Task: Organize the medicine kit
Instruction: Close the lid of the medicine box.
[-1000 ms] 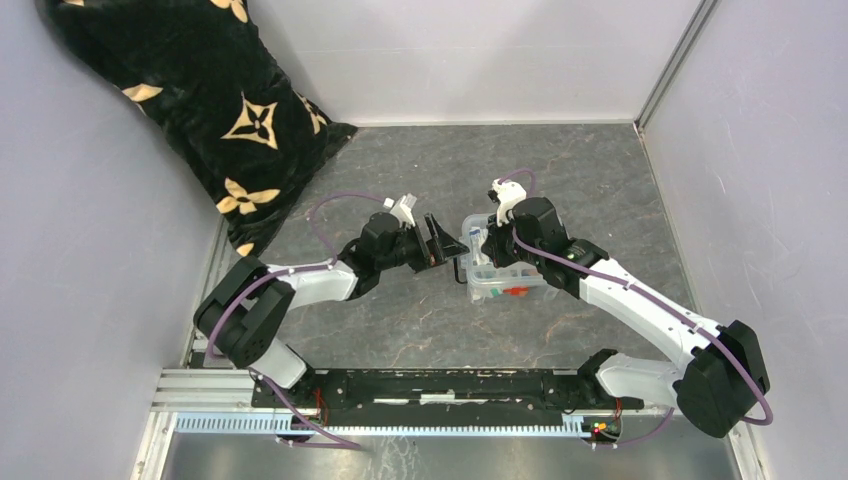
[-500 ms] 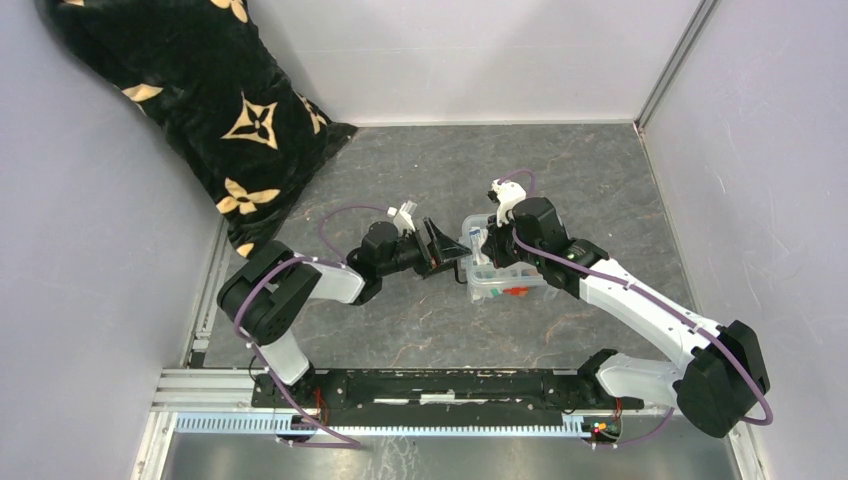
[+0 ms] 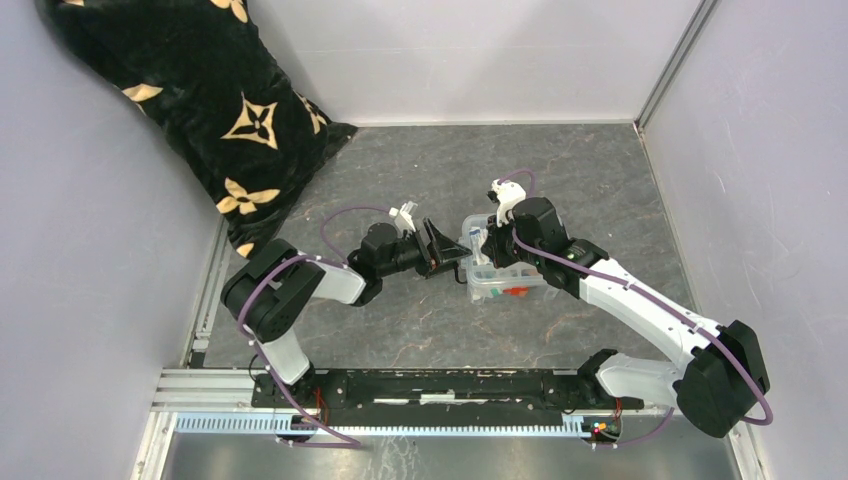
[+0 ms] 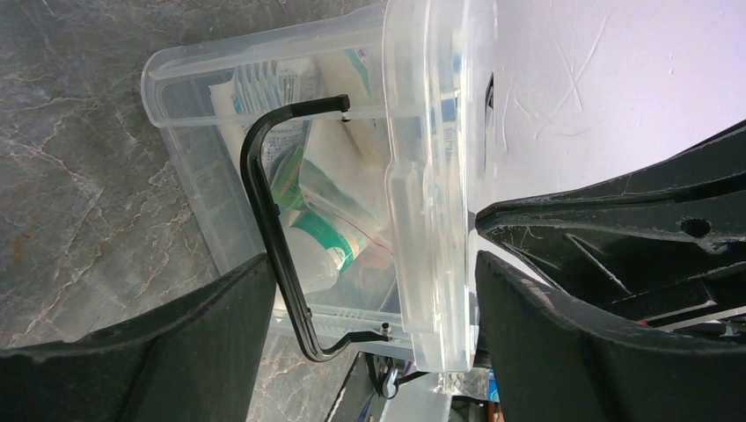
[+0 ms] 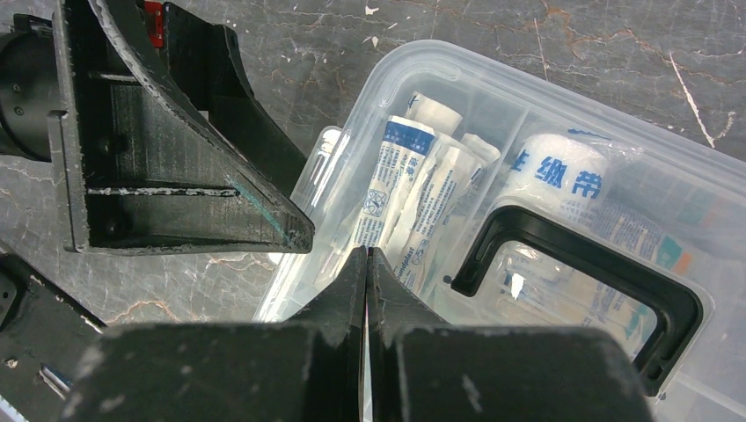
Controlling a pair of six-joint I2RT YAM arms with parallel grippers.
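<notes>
The medicine kit (image 3: pixel 503 284), a clear box holding tubes (image 5: pixel 398 195) and a bandage roll (image 5: pixel 563 171), sits mid-table with its clear lid (image 4: pixel 433 167) on top. My left gripper (image 3: pixel 450 252) is open and straddles the kit's left end. In the left wrist view (image 4: pixel 374 251) the black wire side clip (image 4: pixel 271 230) and the lid's edge lie between its fingers, and neither finger touches them. My right gripper (image 5: pixel 366 262) is shut with nothing in it, its tip over the lid's left part, beside the black handle (image 5: pixel 576 264).
A black cushion with gold flower marks (image 3: pixel 190 100) leans in the back left corner. Grey walls close in the table on three sides. The arms' mounting rail (image 3: pixel 430 385) runs along the near edge.
My left arm has pulled its elbow in and begun to close its gripper round the kit's end. The right arm and the kit have stayed put.
</notes>
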